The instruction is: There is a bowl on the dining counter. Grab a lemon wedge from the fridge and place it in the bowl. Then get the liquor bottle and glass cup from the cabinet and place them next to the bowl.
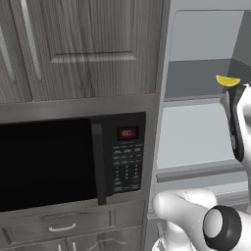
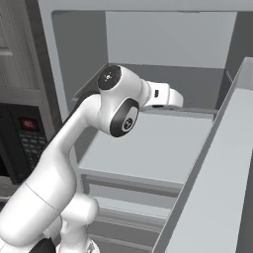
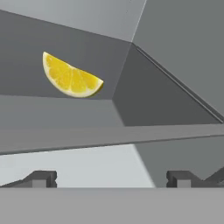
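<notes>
**Lemon wedge on the fridge shelf, jaws wide apart**

The hand view shows the yellow lemon wedge (image 3: 70, 78) on the grey fridge shelf (image 3: 65, 116), near its back corner — the two-finger gripper (image 3: 111, 178) spread, empty. The left base view adds a black microwave (image 1: 63, 162) left of that shelf, the white arm (image 1: 238, 122) just below the wedge (image 1: 228, 80).

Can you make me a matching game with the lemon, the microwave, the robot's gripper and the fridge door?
Things:
1. lemon wedge
2. microwave
3. gripper
4. fridge door

Descriptions:
A. open, holding nothing
B. swung open at the right of the right base view
C. yellow, lying on a fridge shelf
D. black, with a small red display, under wooden cabinets

Pairs: 1-C, 2-D, 3-A, 4-B
</notes>
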